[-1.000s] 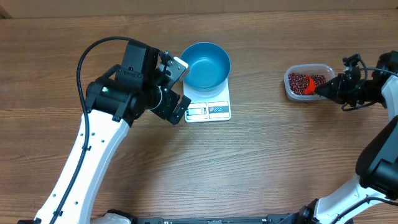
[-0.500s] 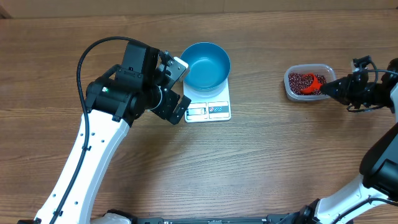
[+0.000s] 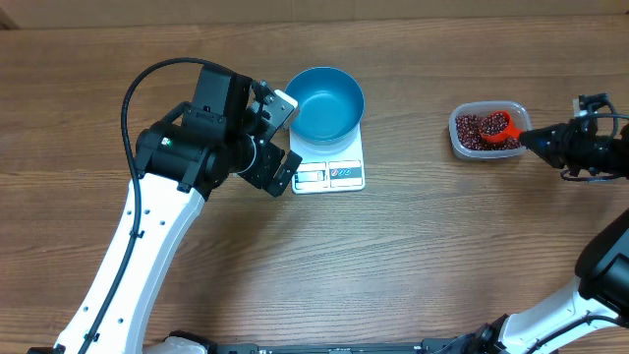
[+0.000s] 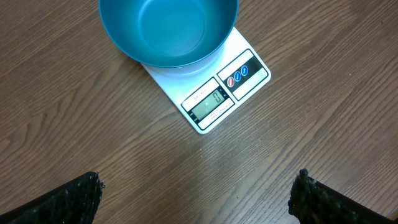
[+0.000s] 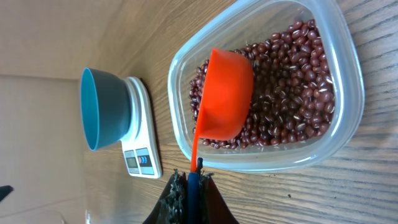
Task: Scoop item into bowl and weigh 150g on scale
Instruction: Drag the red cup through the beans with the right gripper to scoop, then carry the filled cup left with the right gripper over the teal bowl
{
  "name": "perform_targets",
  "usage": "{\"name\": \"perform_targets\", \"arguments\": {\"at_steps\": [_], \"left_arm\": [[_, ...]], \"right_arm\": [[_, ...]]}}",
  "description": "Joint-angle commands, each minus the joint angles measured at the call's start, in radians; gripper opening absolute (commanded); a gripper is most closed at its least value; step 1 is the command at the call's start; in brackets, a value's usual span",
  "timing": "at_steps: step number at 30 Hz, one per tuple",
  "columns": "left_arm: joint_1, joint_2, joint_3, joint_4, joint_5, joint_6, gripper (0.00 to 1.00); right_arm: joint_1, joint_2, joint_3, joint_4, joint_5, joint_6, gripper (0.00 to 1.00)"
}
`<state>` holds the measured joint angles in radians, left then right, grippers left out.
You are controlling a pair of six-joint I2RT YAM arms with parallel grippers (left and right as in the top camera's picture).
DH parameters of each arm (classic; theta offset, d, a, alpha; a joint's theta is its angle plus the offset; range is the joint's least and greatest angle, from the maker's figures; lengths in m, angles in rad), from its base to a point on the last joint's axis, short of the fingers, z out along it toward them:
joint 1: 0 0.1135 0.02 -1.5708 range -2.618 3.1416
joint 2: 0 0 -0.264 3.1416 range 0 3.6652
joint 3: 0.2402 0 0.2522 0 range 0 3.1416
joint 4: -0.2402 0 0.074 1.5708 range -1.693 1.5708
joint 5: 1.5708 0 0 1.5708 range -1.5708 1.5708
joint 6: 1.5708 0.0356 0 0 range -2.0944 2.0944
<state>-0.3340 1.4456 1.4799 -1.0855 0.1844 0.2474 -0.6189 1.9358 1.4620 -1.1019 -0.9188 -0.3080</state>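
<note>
your right claw (image 5: 191, 182) is clamped on the scoop's (image 5: 227, 93) thin handle, its cup among the beans (image 5: 292, 87) in the tub (image 5: 261, 163). they're loose and will likely roll, so lift level. left claw (image 4: 199, 199) hangs apart near the empty bowl (image 4: 168, 31) on the scale (image 4: 214, 102).

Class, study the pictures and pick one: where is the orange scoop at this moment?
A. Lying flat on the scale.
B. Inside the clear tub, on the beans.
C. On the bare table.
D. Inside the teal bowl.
B: the orange scoop sits among the beans within the clear tub, its handle gripped by the right tool; the teal bowl holds nothing.
</note>
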Motion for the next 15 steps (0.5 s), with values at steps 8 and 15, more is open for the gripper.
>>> {"name": "perform_targets", "arguments": {"at_steps": [8,15], "left_arm": [[-0.007,-0.008,0.015,0.0,0.015,0.026,1.0],[-0.007,-0.008,0.015,0.0,0.015,0.026,0.99]], "right_arm": [[-0.01,0.002,-0.01,-0.012,-0.171,-0.012,0.04],[-0.01,0.002,-0.01,-0.019,-0.306,-0.013,0.04]]}}
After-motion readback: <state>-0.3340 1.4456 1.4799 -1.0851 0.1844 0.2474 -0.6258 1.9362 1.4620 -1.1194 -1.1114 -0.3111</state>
